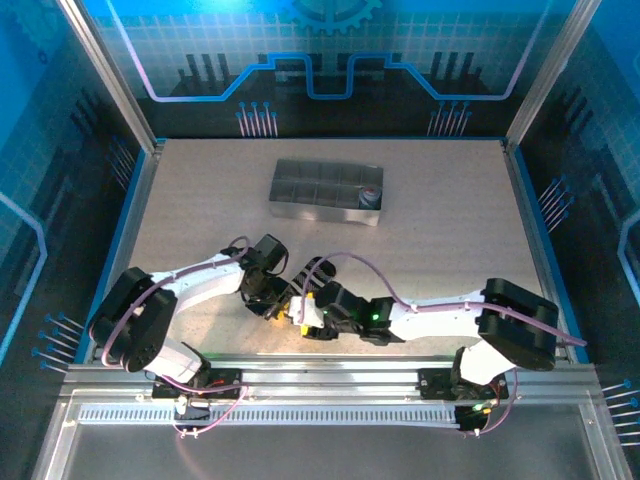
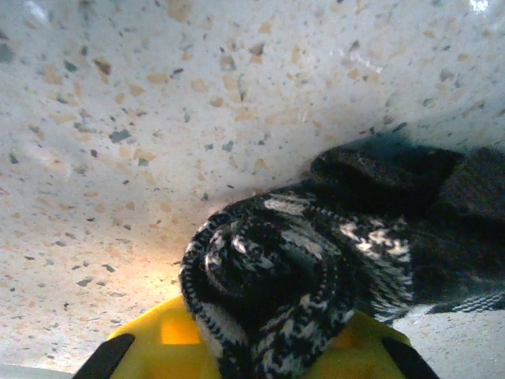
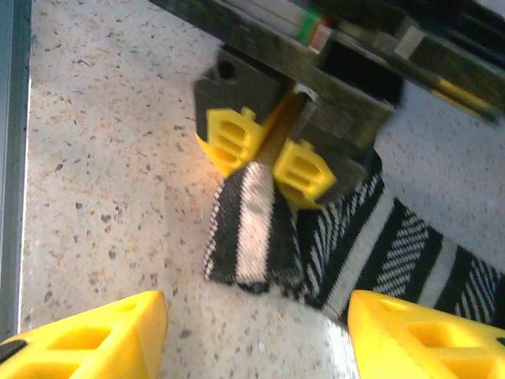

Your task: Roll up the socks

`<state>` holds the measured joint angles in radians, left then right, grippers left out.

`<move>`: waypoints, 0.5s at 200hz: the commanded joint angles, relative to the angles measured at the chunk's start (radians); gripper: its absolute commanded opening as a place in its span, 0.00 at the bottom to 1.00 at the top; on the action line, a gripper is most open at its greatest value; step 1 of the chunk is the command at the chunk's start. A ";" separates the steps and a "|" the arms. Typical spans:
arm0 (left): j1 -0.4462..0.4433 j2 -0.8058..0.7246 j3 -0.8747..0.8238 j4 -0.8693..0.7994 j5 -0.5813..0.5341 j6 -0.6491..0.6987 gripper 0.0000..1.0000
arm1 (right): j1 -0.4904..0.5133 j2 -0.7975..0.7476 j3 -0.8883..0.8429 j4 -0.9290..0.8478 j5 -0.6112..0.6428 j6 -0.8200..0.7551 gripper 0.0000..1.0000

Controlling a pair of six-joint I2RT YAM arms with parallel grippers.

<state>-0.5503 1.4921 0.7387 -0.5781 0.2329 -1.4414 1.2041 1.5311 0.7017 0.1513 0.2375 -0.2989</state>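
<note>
Tightly on striped sock, left end effector.

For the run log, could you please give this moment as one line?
left jaws: shut on striped sock | right jaws: open

One black-and-white striped sock lies on the speckled tabletop. One end is folded over into a thick, bunched roll, and the rest lies spread flat.
</note>
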 commanded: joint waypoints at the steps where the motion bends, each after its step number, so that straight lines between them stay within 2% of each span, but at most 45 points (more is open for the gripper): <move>1: -0.007 0.048 -0.024 -0.131 -0.042 -0.004 0.00 | 0.037 0.075 0.066 0.037 0.138 -0.069 0.62; 36: -0.007 0.056 -0.024 -0.124 -0.038 -0.001 0.00 | 0.053 0.165 0.129 0.033 0.163 -0.089 0.59; 61: -0.006 0.055 -0.023 -0.121 -0.035 0.001 0.00 | 0.051 0.218 0.151 0.012 0.179 -0.082 0.52; 73: -0.007 0.055 -0.020 -0.121 -0.034 0.002 0.00 | 0.049 0.230 0.151 0.004 0.180 -0.067 0.44; 100: -0.007 0.043 -0.017 -0.123 -0.029 0.002 0.03 | 0.044 0.245 0.152 -0.029 0.180 -0.027 0.17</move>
<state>-0.5503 1.5036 0.7502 -0.5900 0.2333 -1.4410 1.2510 1.7500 0.8330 0.1574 0.3859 -0.3645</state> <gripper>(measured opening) 0.134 0.265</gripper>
